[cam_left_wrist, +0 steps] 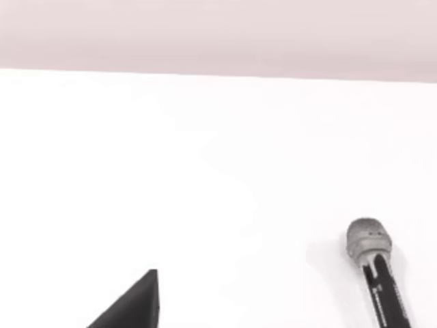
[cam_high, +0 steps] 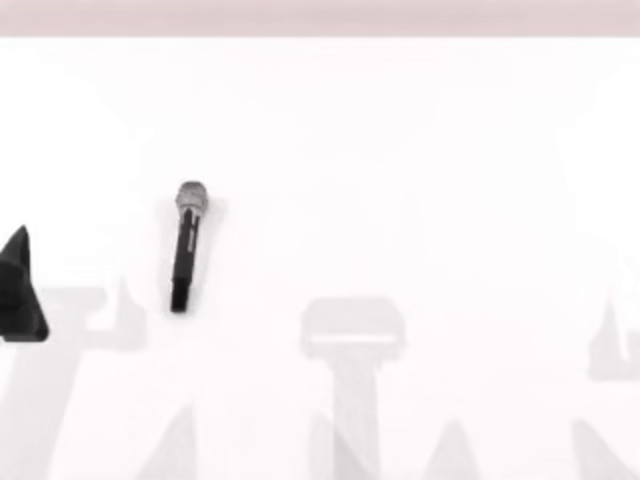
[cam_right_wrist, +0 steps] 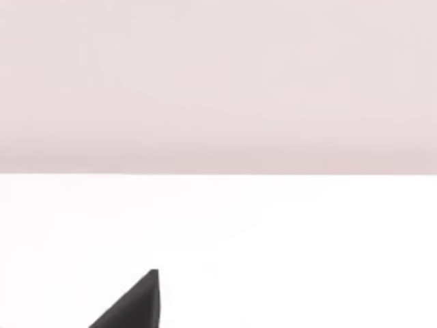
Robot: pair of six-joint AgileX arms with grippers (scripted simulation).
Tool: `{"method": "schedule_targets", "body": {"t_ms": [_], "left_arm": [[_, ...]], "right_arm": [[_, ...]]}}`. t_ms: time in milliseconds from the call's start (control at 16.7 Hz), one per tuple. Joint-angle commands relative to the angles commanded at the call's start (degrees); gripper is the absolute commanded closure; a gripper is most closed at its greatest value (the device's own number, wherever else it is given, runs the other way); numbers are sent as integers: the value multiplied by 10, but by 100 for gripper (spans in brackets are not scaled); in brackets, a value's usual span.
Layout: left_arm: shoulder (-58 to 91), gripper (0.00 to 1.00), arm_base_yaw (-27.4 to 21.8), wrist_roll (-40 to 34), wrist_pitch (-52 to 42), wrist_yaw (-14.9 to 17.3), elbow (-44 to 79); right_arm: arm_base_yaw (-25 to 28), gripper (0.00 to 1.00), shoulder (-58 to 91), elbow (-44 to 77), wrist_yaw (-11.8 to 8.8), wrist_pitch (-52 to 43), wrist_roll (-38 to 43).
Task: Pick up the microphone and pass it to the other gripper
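The microphone (cam_high: pixel 186 245) is seen lying flat on the white table (cam_high: pixel 420 180), its round grey mesh head pointing toward the table's far edge and its slim black handle running back toward the near edge. It rests alone, touched by nothing.

In the top view, the left gripper (cam_high: pixel 20 290) is shown only as a dark pointed shape at the left border; the microphone lies to its right, apart from it, with bare table between the two. Whether this gripper is released or clenched cannot be told, since only a single dark tip is visible.

The left wrist view adds what the top view lacks: the mesh head and upper handle of the microphone (cam_left_wrist: pixel 374 263) are shown close up, well aside from the one black finger tip (cam_left_wrist: pixel 136 304) in that picture.

The right wrist view shows no microphone at all, only bare table and the pale wall (cam_right_wrist: pixel 218 82) behind it, with one black tip of the right gripper (cam_right_wrist: pixel 136 304). The right gripper's state cannot be told either, and it is not seen in the top view.
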Motion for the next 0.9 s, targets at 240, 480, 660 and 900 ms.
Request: {"method": "schedule_targets", "body": {"t_ms": [240, 480, 660, 900], "left_arm": [[219, 0, -31, -34, -114, -3, 169], [460, 0, -64, -71, -236, -8, 351], [631, 0, -88, -95, -321, -10, 478], [816, 0, -118, -119, -411, -10, 614]], "right_arm": [[0, 0, 0, 0, 0, 0, 0], [0, 0, 0, 0, 0, 0, 0], [0, 0, 0, 0, 0, 0, 0], [0, 0, 0, 0, 0, 0, 0]]}}
